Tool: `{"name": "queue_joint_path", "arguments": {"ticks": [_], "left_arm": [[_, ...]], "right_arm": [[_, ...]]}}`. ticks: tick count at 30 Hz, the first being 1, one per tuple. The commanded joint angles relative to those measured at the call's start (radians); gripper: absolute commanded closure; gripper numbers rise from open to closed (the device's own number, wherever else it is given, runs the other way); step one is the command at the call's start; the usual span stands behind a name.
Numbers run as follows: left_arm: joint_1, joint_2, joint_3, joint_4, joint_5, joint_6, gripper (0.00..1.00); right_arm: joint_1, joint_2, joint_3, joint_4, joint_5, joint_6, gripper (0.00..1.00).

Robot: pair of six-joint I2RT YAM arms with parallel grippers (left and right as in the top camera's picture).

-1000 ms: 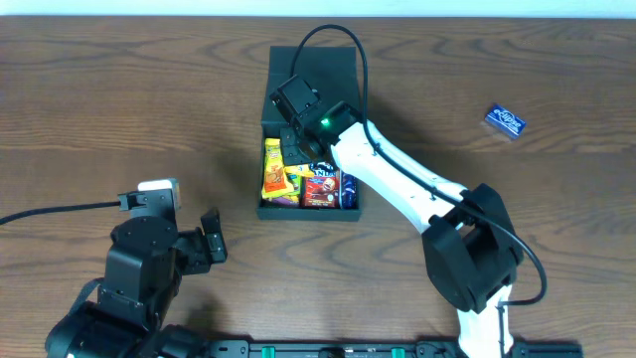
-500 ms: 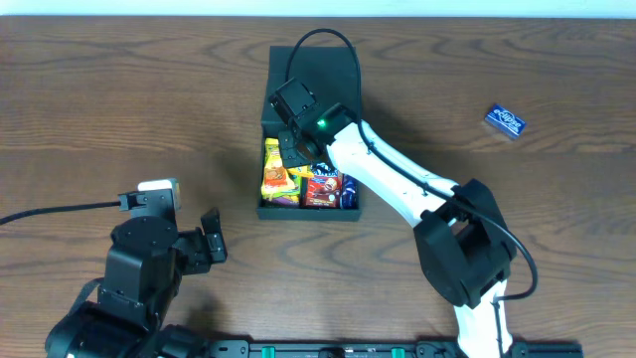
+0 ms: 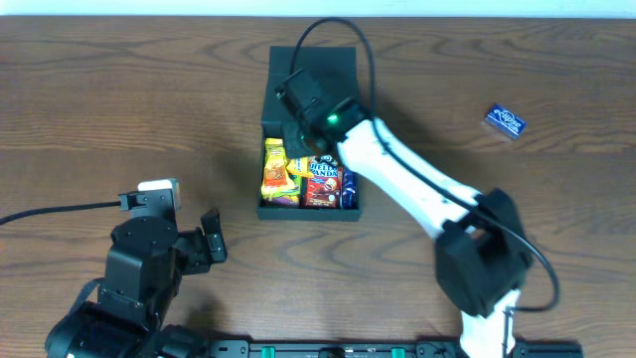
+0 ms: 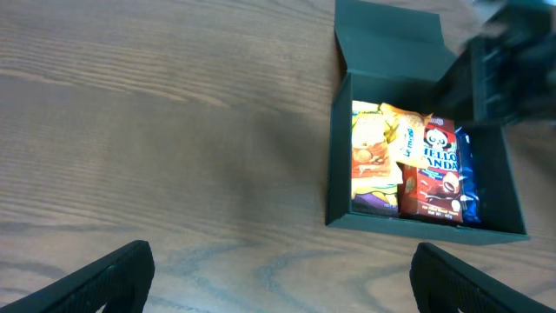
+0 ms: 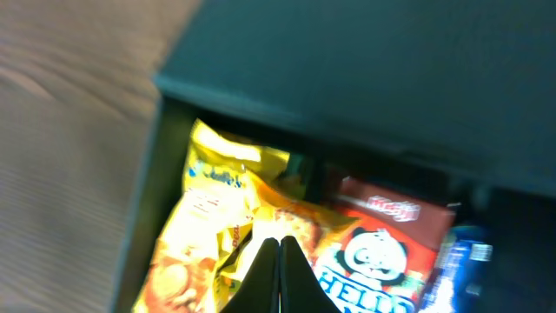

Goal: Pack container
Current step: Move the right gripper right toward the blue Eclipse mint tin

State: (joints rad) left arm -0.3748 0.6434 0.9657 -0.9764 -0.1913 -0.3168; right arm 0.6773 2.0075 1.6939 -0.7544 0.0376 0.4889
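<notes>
The container [image 3: 266, 109] is a black square box at the table's middle back, its flap lid [image 3: 328, 70] lying open behind it. Inside lie yellow snack packets [image 3: 275, 169], a red Hello Panda packet [image 3: 321, 184] and a blue packet [image 3: 348, 187]. The box also shows in the left wrist view [image 4: 340, 156]. My right gripper [image 5: 279, 252] is shut and empty, its tips over the yellow packets [image 5: 217, 226] near the box's back wall [image 5: 347, 96]. My left gripper [image 4: 278, 278] is open and empty, high over bare table at the front left.
A small blue packet [image 3: 505, 120] lies alone on the table at the far right. The wooden table [image 3: 119, 109] stretches left of the box. A black cable [image 3: 50, 212] runs to the left arm.
My right gripper has moved back toward the lid end of the box and the arm has swung slightly right. The left arm has not moved.
</notes>
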Motion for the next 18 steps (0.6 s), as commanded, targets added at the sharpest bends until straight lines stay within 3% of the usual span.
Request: {"name": "queue_joint_path", "arguments": {"ticks": [1,14,18], "left_arm": [[0.003,-0.003,0.021,0.0,-0.019,0.006,0.05],[0.003,-0.003,0.021,0.0,-0.019,0.006,0.05],[0.003,-0.003,0.021,0.0,-0.019,0.006,0.05]], "right_arm": [[-0.041,-0.109,0.033,0.003,0.011,-0.016,0.99],[-0.33,-0.167,0.033,-0.076,0.047,-0.094,0.98],[-0.444,-0.167,0.033,-0.084,0.129,-0.095,0.92]]}}
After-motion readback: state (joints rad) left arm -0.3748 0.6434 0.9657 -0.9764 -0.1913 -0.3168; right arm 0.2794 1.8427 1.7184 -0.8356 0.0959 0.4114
